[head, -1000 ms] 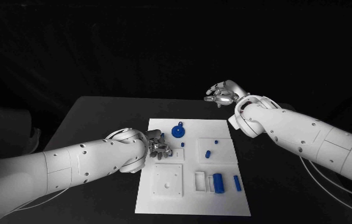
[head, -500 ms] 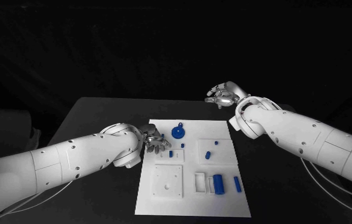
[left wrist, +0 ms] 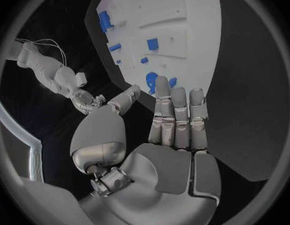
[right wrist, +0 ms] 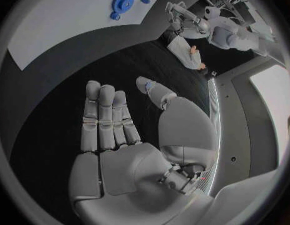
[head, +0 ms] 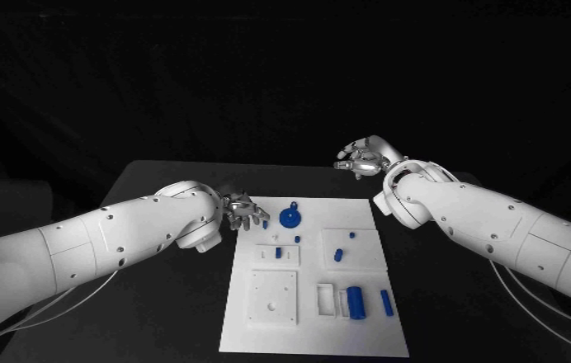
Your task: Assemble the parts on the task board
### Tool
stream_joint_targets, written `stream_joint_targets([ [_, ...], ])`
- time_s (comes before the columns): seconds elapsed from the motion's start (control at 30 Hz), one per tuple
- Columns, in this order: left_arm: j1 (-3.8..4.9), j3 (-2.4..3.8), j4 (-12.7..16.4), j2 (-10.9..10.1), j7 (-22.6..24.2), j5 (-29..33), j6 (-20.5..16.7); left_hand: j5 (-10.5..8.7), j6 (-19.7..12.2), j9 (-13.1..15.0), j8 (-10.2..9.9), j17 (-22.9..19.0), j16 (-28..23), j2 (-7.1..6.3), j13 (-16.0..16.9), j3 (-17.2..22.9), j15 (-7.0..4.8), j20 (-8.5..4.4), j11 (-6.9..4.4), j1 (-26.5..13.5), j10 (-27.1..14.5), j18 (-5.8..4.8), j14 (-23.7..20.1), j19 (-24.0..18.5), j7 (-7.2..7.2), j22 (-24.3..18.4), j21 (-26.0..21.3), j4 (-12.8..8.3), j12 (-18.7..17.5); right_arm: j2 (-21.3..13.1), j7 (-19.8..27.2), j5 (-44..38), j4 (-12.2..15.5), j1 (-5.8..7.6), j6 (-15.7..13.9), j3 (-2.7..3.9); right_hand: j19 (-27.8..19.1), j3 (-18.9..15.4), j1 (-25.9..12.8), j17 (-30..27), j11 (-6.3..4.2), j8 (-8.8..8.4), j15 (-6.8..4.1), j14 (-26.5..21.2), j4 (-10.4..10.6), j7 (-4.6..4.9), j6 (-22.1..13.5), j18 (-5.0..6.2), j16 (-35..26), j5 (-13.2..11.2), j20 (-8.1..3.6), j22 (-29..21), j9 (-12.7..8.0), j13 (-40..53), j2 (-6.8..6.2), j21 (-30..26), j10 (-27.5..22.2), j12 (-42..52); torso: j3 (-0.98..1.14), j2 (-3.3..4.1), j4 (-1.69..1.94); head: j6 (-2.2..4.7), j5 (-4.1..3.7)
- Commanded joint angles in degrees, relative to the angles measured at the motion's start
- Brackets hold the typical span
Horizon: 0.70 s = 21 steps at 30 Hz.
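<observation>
Now: task board flat mid-counter, long axis running away from robot. Blue parts spread over it — round disc part near far edge, w/ a tiny blue bit just beside; small peg standing in a raised white block on board's left half; oblong part plus a smaller speck on the right-hand plate; thick cylinder and slimmer bar side by side near the close end, next to an open rectangular pocket. Square white plate w/ holes at close left.

Left hand at board's far-left corner, just beside disc part, apart from it; in wrist view fingers straight and together, thumb out to the side, palm bare — holding nothing, part open. Same view: disc part past the fingertips, board beyond.

Right hand up beyond far edge of board, well apart from all parts, over counter's back. Wrist view: fingers extended, thumb splayed off, nothing in palm — part open too. Disc part far off on board there.
</observation>
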Motion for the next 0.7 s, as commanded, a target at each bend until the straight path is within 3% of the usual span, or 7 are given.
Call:
stream_joint_targets([
  [0.03,0.66,0.03,-2.73,1.5,-0.86,-0.57,4.93,-0.21,-0.91,-0.15,-0.42,-0.16,-0.26,0.48,-0.09,-0.14,0.08,-4.97,0.32,0.63,-0.47,-1.08,-0.41,-0.57,0.1,1.0,-0.42,-0.65,-0.17,0.11,0.21,-0.52,-0.03,-0.02,0.64,0.03,0.25,-0.29,-0.55,-0.07,-0.15,-0.21,0.11,0.1,-0.12,0.39,-0.09,0.86,-0.27,0.18,-0.04,0.07,0.06,-0.1,0.22,-0.29,-0.44,0.26,0.01,0.05,-0.05,0.12,0.1],
  [0.23,1.29,0.02,-7.24,4.13,-1.18,-3.69,8.35,-0.19,-1.86,-0.41,-0.94,-0.48,-0.46,0.36,-0.25,-0.65,0.35,-4.73,0.69,0.61,-1.11,-1.23,-0.89,-0.99,0.49,0.98,-0.71,-0.87,-0.38,0.35,0.22,-0.52,-0.09,-0.03,0.68,0.03,0.26,-0.3,-0.55,-0.07,-0.14,-0.23,0.11,0.1,-0.12,0.4,-0.11,0.86,-0.27,0.19,-0.04,0.09,0.06,-0.13,0.23,-0.31,-0.45,0.28,0.06,0.07,-0.12,0.19,0.25],
  [0.57,1.37,-0.05,-12.06,7.26,-2.58,-7.96,12.13,-0.27,-3.76,-0.59,-1.68,-0.96,-0.74,-1.07,-0.39,-0.79,1.06,-4.13,1.39,-3.03,-2.68,-1.28,-2.31,-2.15,1.2,0.93,-1.56,3.15,-0.69,0.56,0.2,-0.52,-0.11,-0.03,0.64,0.03,0.27,-0.31,-0.55,-0.06,-0.13,-0.25,0.11,0.1,-0.11,0.41,-0.15,0.86,-0.27,0.21,-0.04,0.12,0.05,-0.18,0.25,-0.34,-0.46,0.32,0.05,0.11,-0.12,0.27,0.16],
  [0.7,1.34,-0.32,-13.79,8.66,-2.21,-7.96,12.76,-0.26,-3.95,-0.48,-1.62,-1.0,-0.64,-1.07,-0.33,-0.61,1.19,-3.98,1.47,-3.43,-2.89,-1.25,-2.52,-2.34,1.28,0.99,-1.63,3.95,-0.58,0.77,0.21,-0.52,-0.14,-0.03,0.62,0.03,0.28,-0.31,-0.56,-0.06,-0.13,-0.26,0.11,0.1,-0.11,0.41,-0.16,0.86,-0.27,0.22,-0.04,0.13,0.05,-0.2,0.25,-0.35,-0.47,0.34,0.05,0.09,-0.11,0.29,0.17],
])
